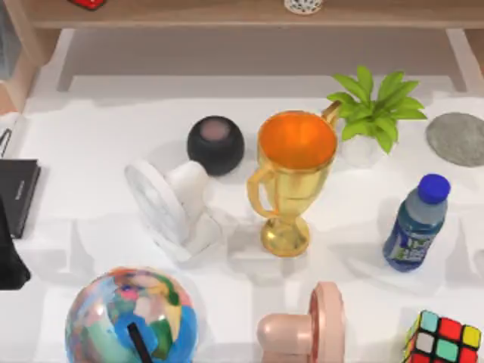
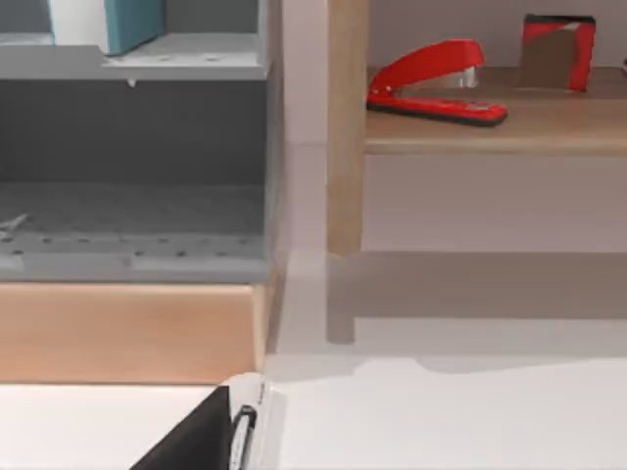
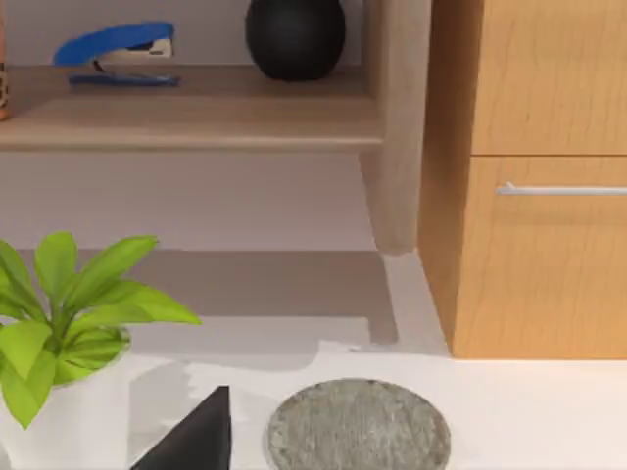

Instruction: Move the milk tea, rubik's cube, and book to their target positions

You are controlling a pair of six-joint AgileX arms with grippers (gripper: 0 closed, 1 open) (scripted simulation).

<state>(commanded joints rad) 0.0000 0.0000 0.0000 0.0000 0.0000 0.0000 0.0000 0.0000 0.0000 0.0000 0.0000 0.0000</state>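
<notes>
The rubik's cube (image 1: pixel 442 340) sits at the table's front right corner, cut by the frame edge. At the back, a pale cup with dark speckles, the milk tea (image 1: pixel 303 5), stands on the wooden shelf; its edge also shows in the right wrist view (image 3: pixel 3 93). The light-blue book (image 2: pixel 132 20) stands in a grey cabinet compartment. A dark part of my left arm (image 1: pixel 7 257) rests at the table's left edge, with my left gripper (image 2: pixel 196 443) low over the table. My right gripper (image 3: pixel 196 436) hangs near the plant and the grey disc.
A gold trophy (image 1: pixel 291 178) stands mid-table, with a black speaker (image 1: pixel 216 144) and a white fan (image 1: pixel 170 203) to its left. A globe (image 1: pixel 130 318) and a pink fan (image 1: pixel 306 325) are in front. A plant (image 1: pixel 376 110), grey disc (image 1: pixel 456 138), bottle (image 1: pixel 417 223) and black slab (image 1: pixel 17 193) are also here.
</notes>
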